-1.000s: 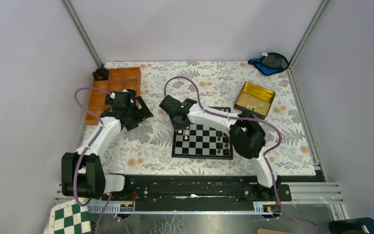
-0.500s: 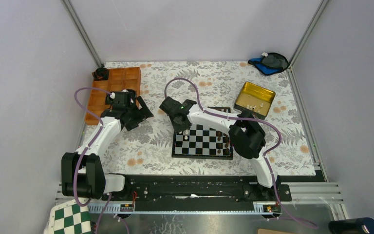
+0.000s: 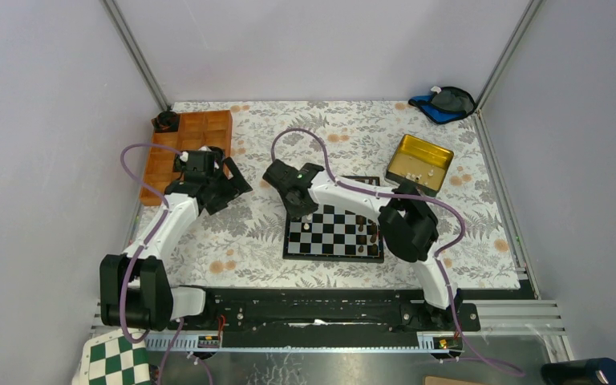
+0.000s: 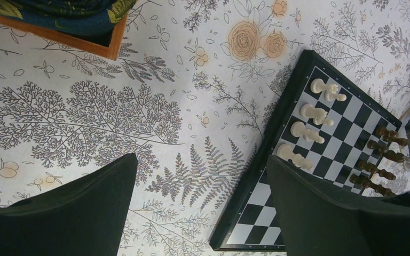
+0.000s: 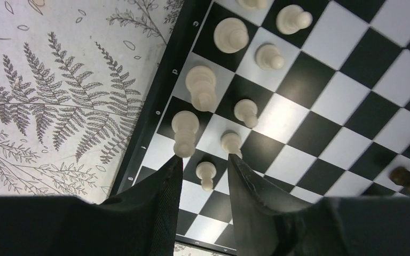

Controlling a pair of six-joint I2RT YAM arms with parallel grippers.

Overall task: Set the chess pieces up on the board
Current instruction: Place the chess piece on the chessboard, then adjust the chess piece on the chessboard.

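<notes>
**1 pawn (image 5: 207, 176) stands free inside the right gripper (image 5: 205, 158)**

2 fingers (image 5: 157, 202) of the right gripper are parted low over the board (image 5: 160, 101), at its left side as the top view shows it. The pawn stands upright between them with a gap on each side, so nothing is clamped. Whether the left fingertip touches the taller piece just ahead of it cannot be told.

8 cream chess pieces (image 5: 202, 85) show whole in the right wrist view, and 1 more is cut off at the top edge. All stand upright in 2 rough lines on the squares nearest the board's black frame. On the far side of the board stand the dark pieces (image 4: 381, 150), in a line along the opposite edge.

The left gripper (image 4: 201, 160) hangs over the flowered tabletop (image 4: 85, 106) to the left of the board. Its fingers are spread wide, with the cloth pattern and a corner of the board showing between them. It is near the corner of a wooden tray (image 3: 188, 136) and apart from the board.

Near the right rear of the tabletop, behind the board, sits a yellow tin (image 3: 417, 152). A few small pale things lie in it, too small to identify.
</notes>
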